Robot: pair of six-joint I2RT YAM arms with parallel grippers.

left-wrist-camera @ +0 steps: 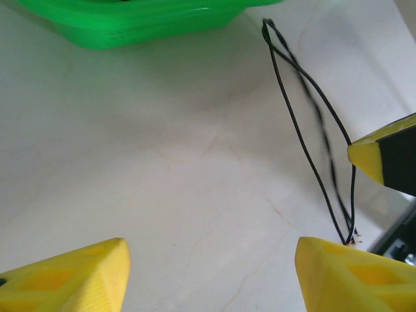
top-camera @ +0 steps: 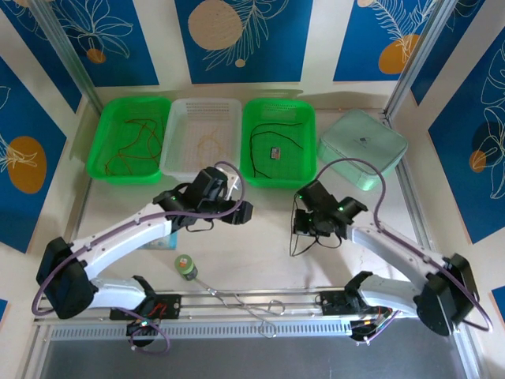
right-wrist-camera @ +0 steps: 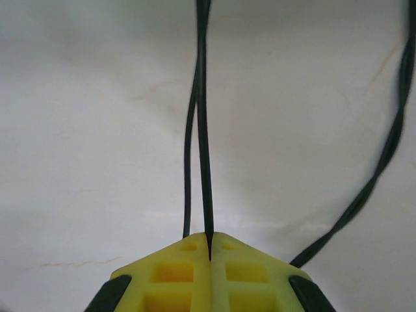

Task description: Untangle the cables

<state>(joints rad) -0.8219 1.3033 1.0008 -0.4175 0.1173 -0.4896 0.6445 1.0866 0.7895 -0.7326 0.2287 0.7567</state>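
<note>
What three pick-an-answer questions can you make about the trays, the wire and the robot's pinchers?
1. Where is the white tray? A) between the left green tray and the right green tray B) left of both C) right of both
2. What colour is the cable in the right gripper? A) red B) black C) yellow
3. How is the left gripper? A) shut on a cable B) shut empty C) open
Answers: 1A, green trays flank it; 2B, a black strand enters the closed jaws; 3C, its jaws stand apart.

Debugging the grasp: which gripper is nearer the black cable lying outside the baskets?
Right. The right gripper is shut on the black cable; the left gripper is open close beside it, not gripping.
</note>
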